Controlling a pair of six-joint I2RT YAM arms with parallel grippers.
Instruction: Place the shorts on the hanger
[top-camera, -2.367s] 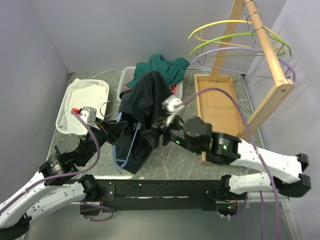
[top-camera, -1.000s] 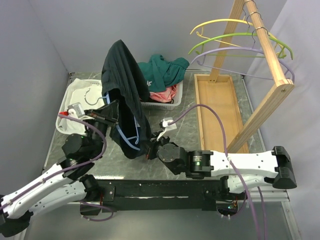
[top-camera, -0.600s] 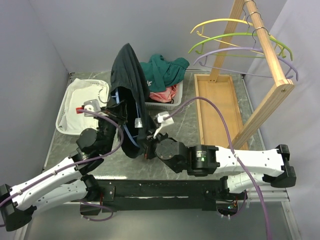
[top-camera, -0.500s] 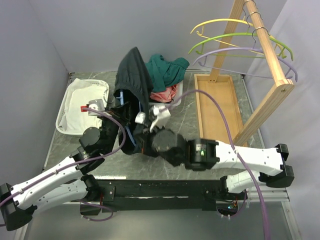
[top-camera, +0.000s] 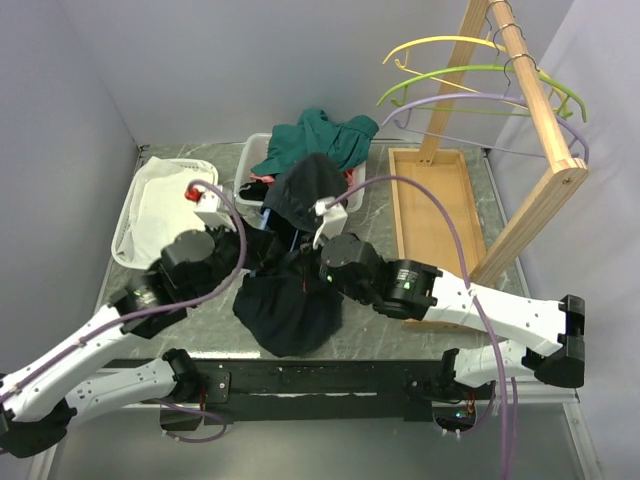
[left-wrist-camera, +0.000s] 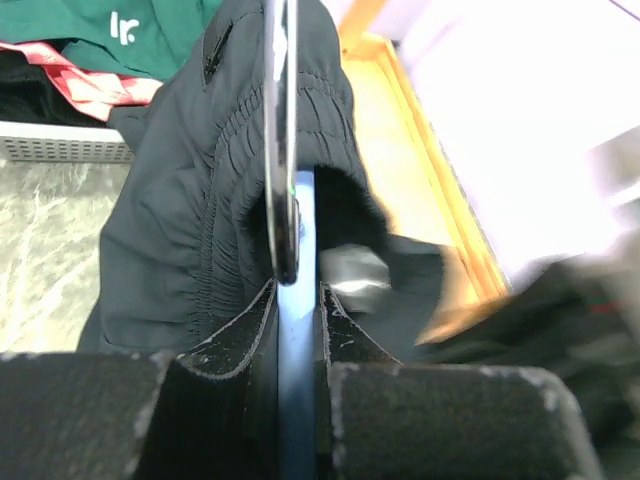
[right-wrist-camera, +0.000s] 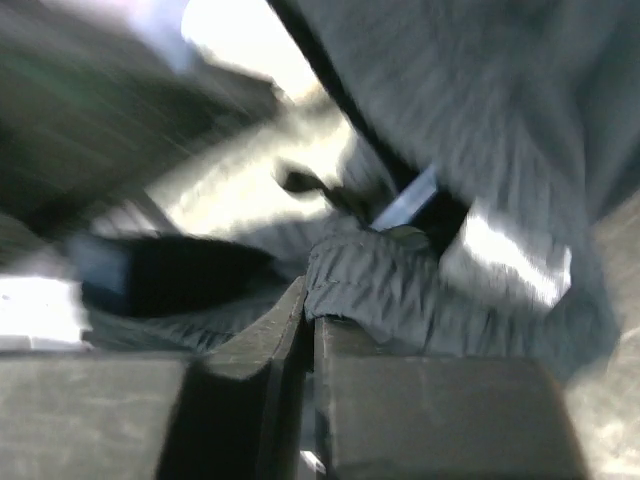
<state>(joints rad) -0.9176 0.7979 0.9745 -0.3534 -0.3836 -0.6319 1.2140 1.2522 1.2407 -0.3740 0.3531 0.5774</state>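
Shorts (top-camera: 290, 305) hang bunched over mid-bench (top-camera: 380, 250), between both tools. Left tool (left-wrist-camera: 297, 330) clamps hanger (left-wrist-camera: 297, 400), its length running straight ahead into the fabric. Right tool (right-wrist-camera: 308, 300), jaws pressed together, pinches fabric just beside; we judge it nearer

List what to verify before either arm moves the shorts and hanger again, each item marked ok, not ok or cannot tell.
1. Left gripper clamped on the hanger: ok, the blue bar is pinched between its fingers.
2. Right gripper holding the shorts: ok, gathered waistband sits at its shut tips, though that view is blurred.
3. Shorts seated on the hanger: cannot tell, fabric bunches around the neck and hides the hanger's arms.
4. Shorts off the table: not ok, the lower part is pooled on it.
5. Shorts free of the basket: cannot tell, the top view shows them overlapping its rim.
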